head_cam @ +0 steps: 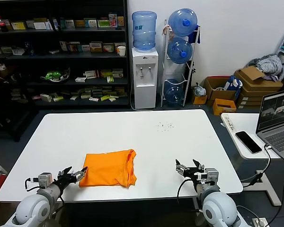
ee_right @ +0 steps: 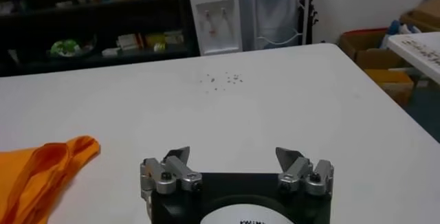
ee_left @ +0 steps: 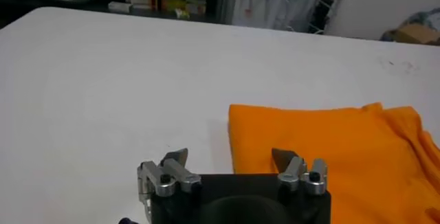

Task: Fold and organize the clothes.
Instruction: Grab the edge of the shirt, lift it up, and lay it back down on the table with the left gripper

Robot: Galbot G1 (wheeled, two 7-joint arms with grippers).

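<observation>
Both grippers are hovering at the table's [head_cam: 189, 156] near edge. My left gripper [head_cam: 75, 175] is sitting with fingers apart just left of the orange T-shirt [head_cam: 110, 168]; my right gripper [head_cam: 188, 170] is waiting, fingers likewise apart, well to its right. That shirt is lying folded near the table's near-left edge. Risk: soft layers are likely slipping if I am pinching only the top ply, and the loose right-hand folds [ee_left: 405, 136] may be spreading the bundle open.

Soft orange cloth T-shirt [head_cam: 109, 168]; smooth matt white table [head_cam: 132, 132]
</observation>
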